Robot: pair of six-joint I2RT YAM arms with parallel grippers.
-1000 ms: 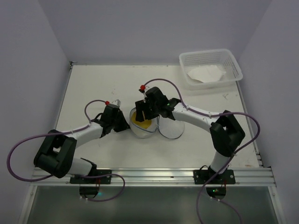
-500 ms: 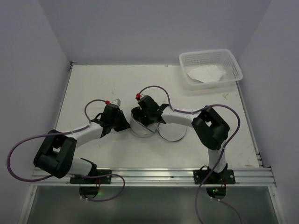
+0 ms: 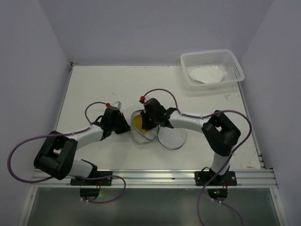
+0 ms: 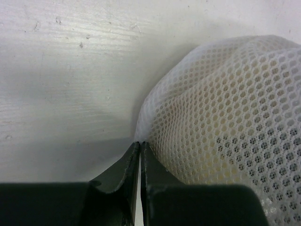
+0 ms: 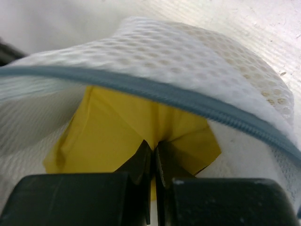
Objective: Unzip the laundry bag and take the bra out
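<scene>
The laundry bag [image 3: 149,137], a white mesh pouch with a blue-grey zipper [image 5: 188,100], lies unzipped at mid-table, its round flap [image 3: 170,136] folded out to the right. Inside it shows the yellow bra [image 3: 137,121]. My right gripper [image 3: 144,123] reaches into the opening and is shut on a fold of the bra [image 5: 108,136]; in the right wrist view the right gripper [image 5: 154,144] pinches the yellow cloth under the zipper rim. My left gripper [image 3: 127,127] is shut on the bag's left edge; in the left wrist view the left gripper [image 4: 140,142] holds the mesh [image 4: 225,117] at the table.
A white plastic lattice basket [image 3: 234,66] stands at the back right corner with a white cloth [image 3: 204,74] in it. Grey walls close the table on three sides. Both arms' cables loop above the table near the bag.
My right gripper was open above the bag, dipped into the opening and has shut on the yellow bra. The flap has shifted a little. My left gripper has kept its hold.
</scene>
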